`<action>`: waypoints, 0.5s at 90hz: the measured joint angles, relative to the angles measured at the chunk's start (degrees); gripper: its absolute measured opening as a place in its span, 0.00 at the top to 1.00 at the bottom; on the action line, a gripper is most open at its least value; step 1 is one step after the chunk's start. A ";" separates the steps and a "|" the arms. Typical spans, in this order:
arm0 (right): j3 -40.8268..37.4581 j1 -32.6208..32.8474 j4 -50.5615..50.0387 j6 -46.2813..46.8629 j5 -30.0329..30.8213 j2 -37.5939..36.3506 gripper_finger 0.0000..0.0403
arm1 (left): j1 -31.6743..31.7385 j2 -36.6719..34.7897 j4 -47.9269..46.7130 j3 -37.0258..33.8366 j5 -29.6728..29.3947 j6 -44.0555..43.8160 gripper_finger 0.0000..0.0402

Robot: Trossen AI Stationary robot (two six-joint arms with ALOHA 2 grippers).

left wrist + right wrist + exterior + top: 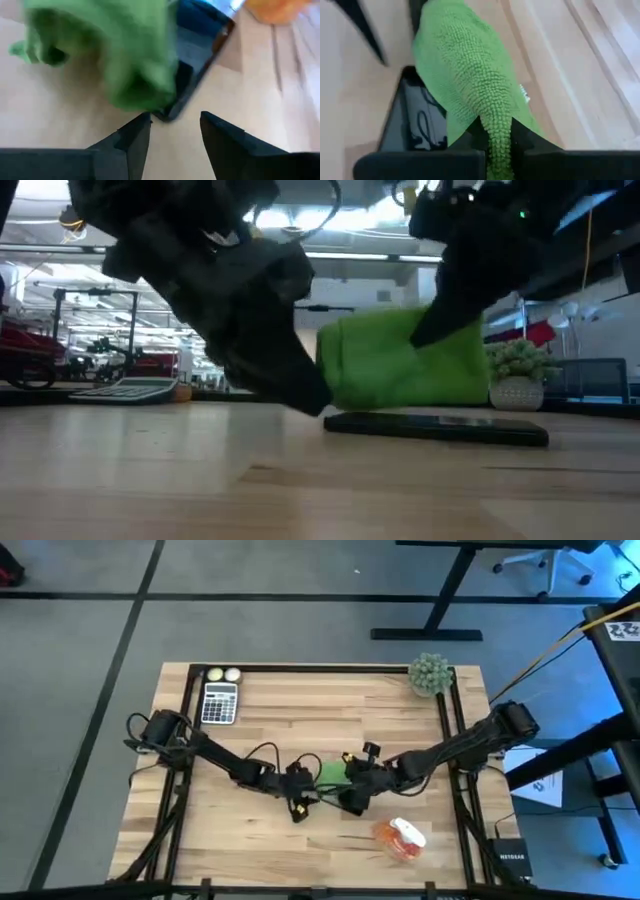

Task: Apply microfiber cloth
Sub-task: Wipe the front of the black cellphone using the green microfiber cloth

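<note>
The bright green microfiber cloth (405, 365) hangs bunched over a black phone (436, 427) that lies flat at the table's middle. My right gripper (499, 142) is shut on the cloth's upper part, above the phone (412, 117). My left gripper (175, 127) stands open just left of the cloth (115, 55), low over the table. Its fingertips are just short of the phone's corner (172, 112) and have nothing between them. In the high view the cloth (329, 773) shows between the two grippers. My right gripper pinches a bunched ridge of the cloth (497, 125) between its two fingers, coming slanting down from the table's right. The cloth hangs below the fingers in several folds. Its lower end (400, 400) reaches down to the phone's top.
A calculator (219, 703) and two pale balls (223, 674) sit at the far left. A spiky ball plant (430, 674) stands at the far right corner. An orange-and-white object (400, 838) lies near the front right. Black rails (452, 730) run along the table's sides.
</note>
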 joint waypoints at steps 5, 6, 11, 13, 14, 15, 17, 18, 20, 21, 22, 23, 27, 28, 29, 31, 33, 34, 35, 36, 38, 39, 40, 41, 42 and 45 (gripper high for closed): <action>-0.18 0.00 2.20 0.18 -0.34 -0.11 0.99 | -0.35 -0.03 0.04 0.07 0.03 -0.39 0.61; -0.20 0.00 1.97 0.24 -0.54 -0.15 0.99 | -0.41 -0.03 -0.02 0.07 0.04 -0.71 0.61; -0.32 0.00 -0.62 1.39 -0.70 -0.22 0.99 | -0.71 -0.03 -0.27 0.07 0.19 -1.98 0.61; -0.36 0.03 -2.05 1.85 -0.69 -0.18 0.99 | -0.88 -0.03 -0.37 0.07 0.21 -2.37 0.61; -0.39 0.04 -2.77 2.15 -0.64 -0.14 0.99 | -1.00 0.04 -0.38 0.07 0.19 -2.42 0.61; -0.42 0.07 -3.50 2.52 -0.51 -0.11 0.99 | -1.12 0.15 -0.34 0.07 0.17 -2.43 0.61; -0.46 0.11 -5.01 3.15 -0.21 -0.09 0.99 | -1.30 0.44 0.06 0.07 0.09 -2.51 0.61; -0.46 0.11 -5.72 3.54 -0.14 -0.09 0.99 | -1.34 0.60 0.20 0.07 0.12 -2.57 0.61; -0.46 0.11 -6.89 4.45 -0.04 -0.09 0.99 | -1.43 0.85 0.32 0.10 0.08 -2.69 0.61; -0.45 0.10 -7.38 4.86 -0.01 -0.09 0.99 | -1.44 1.01 0.32 0.11 0.00 -2.74 0.61; -0.44 0.09 -7.84 5.24 0.02 -0.09 0.99 | -1.50 1.23 0.28 0.11 -0.04 -2.89 0.61; -0.42 0.09 -8.28 5.76 0.03 -0.10 0.99 | -1.56 1.46 0.23 0.11 -0.09 -3.03 0.61; -0.58 0.09 -9.80 7.13 0.00 -0.11 0.99 | -1.65 2.42 0.42 0.10 -0.48 -3.33 0.61; -0.74 0.09 -9.85 7.46 -0.05 -0.11 0.99 | -1.63 2.66 0.64 0.11 -0.63 -3.39 0.61; -0.91 0.09 -9.83 7.71 -0.18 -0.11 0.99 | -1.61 2.87 0.73 0.16 -0.58 -3.54 0.61; -1.28 0.09 -9.81 8.41 -0.71 -0.11 0.99 | -1.46 3.27 0.92 0.18 -0.51 -3.87 0.61; -1.71 0.09 -9.60 9.13 -1.61 -0.11 0.99 | -1.34 3.68 1.28 0.20 -0.44 -4.06 0.61; -1.96 0.09 -9.43 9.38 -2.12 -0.11 0.99 | -1.26 3.90 1.57 0.20 -0.45 -4.15 0.61; -2.23 0.09 -9.15 9.74 -2.70 -0.11 0.99 | -1.23 4.08 1.77 0.21 -0.55 -4.27 0.61; -2.52 0.09 -8.79 10.17 -3.33 -0.11 0.99 | -1.21 4.27 1.93 0.24 -0.68 -4.38 0.61; -3.12 0.09 -7.75 10.66 -4.60 -0.11 0.99 | -1.10 4.67 2.18 0.33 -1.03 -4.45 0.61; -3.45 0.09 -7.11 10.86 -5.29 -0.11 0.99 | -1.06 4.84 2.34 0.35 -1.23 -4.49 0.61; -3.80 0.09 -6.44 11.20 -5.89 -0.11 0.99 | -1.04 5.03 2.55 0.34 -1.47 -4.51 0.61; -4.16 0.09 -5.68 11.54 -6.48 -0.11 0.99 | -0.99 5.18 2.73 0.33 -1.73 -4.53 0.61; -4.53 0.09 -4.80 11.90 -7.07 -0.11 0.99 | -0.93 5.29 2.86 0.31 -2.00 -4.56 0.61; -5.56 0.09 -2.27 12.65 -8.80 -0.11 0.99 | -0.70 5.44 3.18 0.31 -2.66 -4.61 0.61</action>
